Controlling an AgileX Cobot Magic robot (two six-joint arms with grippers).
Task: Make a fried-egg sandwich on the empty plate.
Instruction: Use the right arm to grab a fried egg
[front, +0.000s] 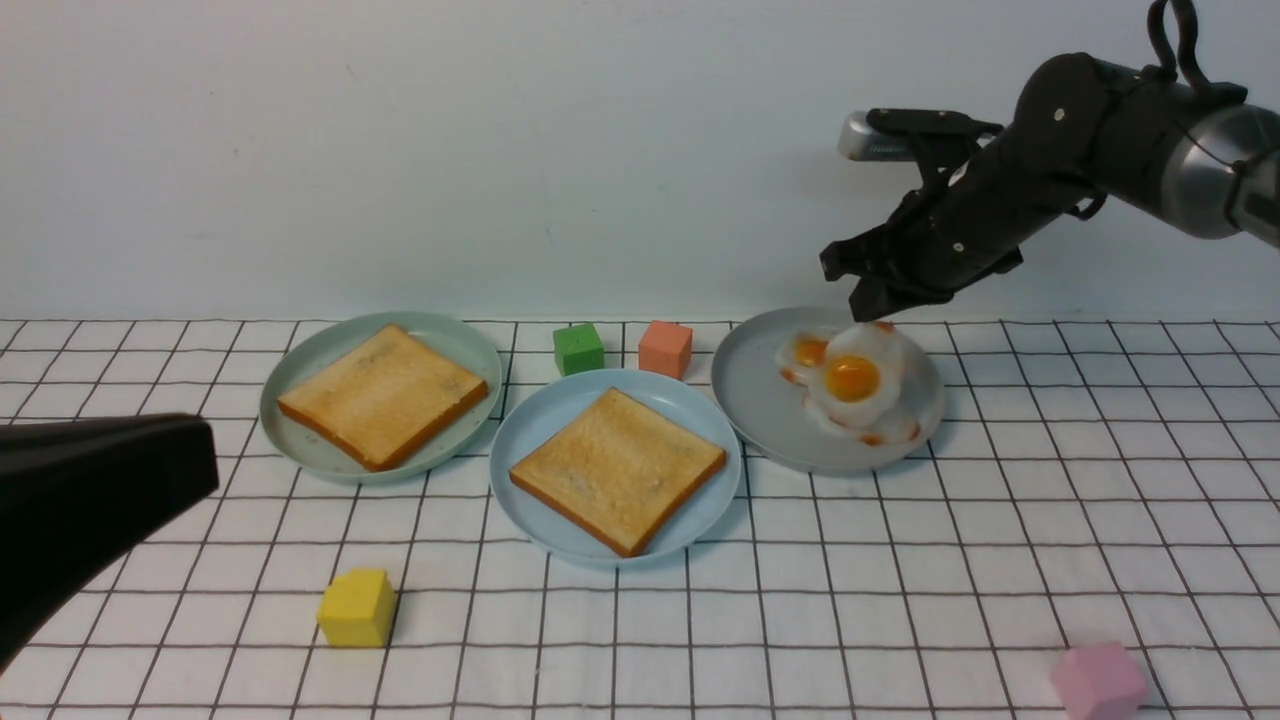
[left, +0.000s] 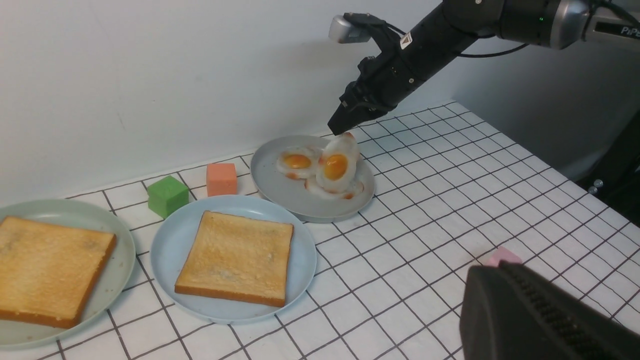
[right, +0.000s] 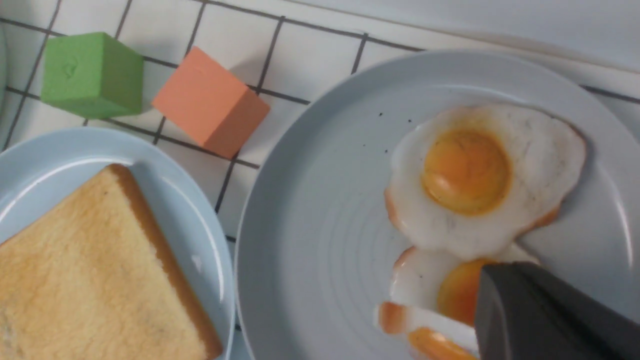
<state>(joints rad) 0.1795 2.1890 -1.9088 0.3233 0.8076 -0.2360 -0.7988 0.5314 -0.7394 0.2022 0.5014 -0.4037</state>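
Above the grey plate (front: 748, 400) at the right of a checked tablecloth (front: 900, 600), right claw (front: 876, 310) pressed together on the top edge of a fried egg (front: 853, 380), pinching it and holding it tipped up on edge, orange yolk facing the robot's side. Lower rim of the egg down among the other eggs (front: 803, 352) lying flat in that plate; touching them or just clear, impossible to tell. Black arm (front: 1100, 130) reaching in from the upper right, slanting down toward the plate's far side.

At the centre, light blue plate (front: 520, 440), rim just beside the grey one, carrying a slice of toast (front: 618, 470) flat in its middle, one corner pointing toward the robot. Further left, pale green plate (front: 440, 335) with a second slice (front: 383, 395), also flat, well apart from the egg.

Behind the blue plate, green cube (front: 578, 348) and orange cube (front: 665, 348) side by side near the white wall (front: 400, 150). Toward the front, yellow cube (front: 357, 607) on the left and pink cube (front: 1098, 682) at the right corner.

Low at the left edge, left claw (front: 200, 465), fingers pressed together, a dark shape near the camera, apart from all three plates.
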